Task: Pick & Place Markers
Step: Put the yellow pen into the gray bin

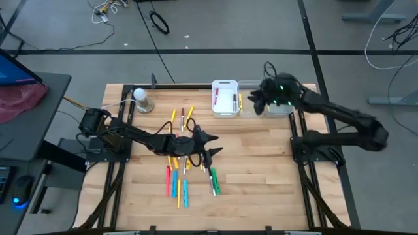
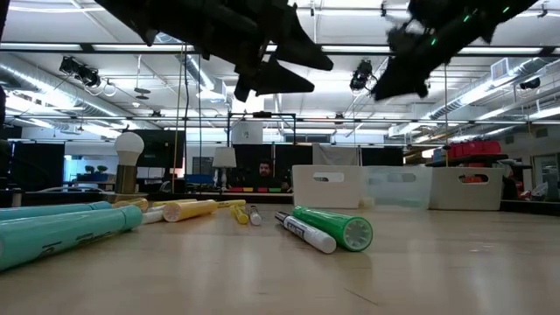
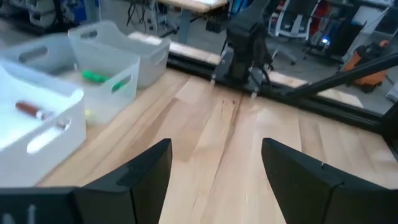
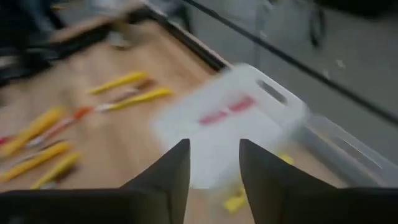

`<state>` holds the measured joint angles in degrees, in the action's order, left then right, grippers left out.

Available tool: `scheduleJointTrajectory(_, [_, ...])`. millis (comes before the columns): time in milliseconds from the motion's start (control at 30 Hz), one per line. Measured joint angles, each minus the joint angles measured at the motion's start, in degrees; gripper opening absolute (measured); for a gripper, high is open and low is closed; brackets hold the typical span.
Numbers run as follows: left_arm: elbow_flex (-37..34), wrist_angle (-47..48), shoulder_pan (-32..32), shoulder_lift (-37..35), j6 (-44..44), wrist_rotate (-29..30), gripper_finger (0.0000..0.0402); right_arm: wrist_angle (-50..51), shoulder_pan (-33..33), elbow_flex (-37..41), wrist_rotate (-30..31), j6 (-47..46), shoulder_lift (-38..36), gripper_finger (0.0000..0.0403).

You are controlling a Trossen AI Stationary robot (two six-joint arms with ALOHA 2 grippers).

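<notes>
Several markers (image 1: 177, 175) in yellow, orange, cyan, green and white lie flat on the wooden table's middle; in the low view a green one (image 2: 337, 229) and cyan ones (image 2: 61, 229) lie nearest. My left gripper (image 1: 214, 145) hovers open over the right part of the pile, above the table, with nothing between its fingers (image 3: 149, 177). My right gripper (image 1: 256, 101) hangs in the air over the bins at the far edge, open and holding nothing (image 4: 214, 165). The white bin (image 1: 225, 112) holds red markers (image 4: 227, 112); the clear bin (image 4: 348, 149) beside it holds a yellow one (image 4: 235, 200).
A lamp-like white bulb on a round base (image 1: 140, 99) stands at the table's far left. Black frame rails (image 1: 302, 156) run along the right side by the right arm's base. Bare wood lies to the right of the pile, between it and the rails.
</notes>
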<state>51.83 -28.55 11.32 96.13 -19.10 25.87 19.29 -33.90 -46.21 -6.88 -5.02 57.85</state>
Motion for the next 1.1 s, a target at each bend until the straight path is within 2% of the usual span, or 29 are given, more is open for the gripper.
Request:
scheduleJointTrajectory(133, [0.0,8.6,0.9,-3.4,-5.1,1.1,0.0245,0.1,14.2,2.8,1.9,-1.6,-7.7,0.0114])
scheduleJointTrajectory(267, [0.0,23.1,2.7,-7.8,-12.7,4.9,0.023,-1.4,29.1,7.6,8.2,-4.9,-12.0,0.0093])
scheduleJointTrajectory(400, [0.0,36.5,5.3,-11.6,-22.6,7.2,0.0215,-6.9,42.9,13.8,14.3,-7.2,-12.2,0.0074])
scheduleJointTrajectory(533, [0.0,48.6,9.0,-14.1,-33.7,5.2,0.02,-14.1,52.7,19.8,19.8,-9.2,-9.4,0.0057])
scheduleJointTrajectory(667, [0.0,59.1,12.7,-14.6,-47.0,-2.6,0.0187,-23.0,57.8,25.6,23.3,-13.4,-6.4,0.0043])
scheduleJointTrajectory(767, [0.0,66.0,15.5,-14.5,-55.5,-9.1,0.0179,-30.8,59.3,29.5,24.4,-15.0,-4.5,0.0037])
scheduleJointTrajectory(833, [0.0,69.5,17.3,-14.3,-60.6,-11.0,0.0175,-35.9,59.5,31.6,24.4,-15.5,-3.2,0.0033])
scheduleJointTrajectory(933, [0.0,73.6,19.7,-14.3,-67.7,-10.0,0.0171,-40.1,59.5,33.2,24.5,-15.7,-2.3,0.0031])
scheduleJointTrajectory(1100, [-1.1,76.6,21.4,-14.0,-76.8,0.3,0.017,-41.0,59.5,33.3,24.5,-15.6,-2.1,0.0031])
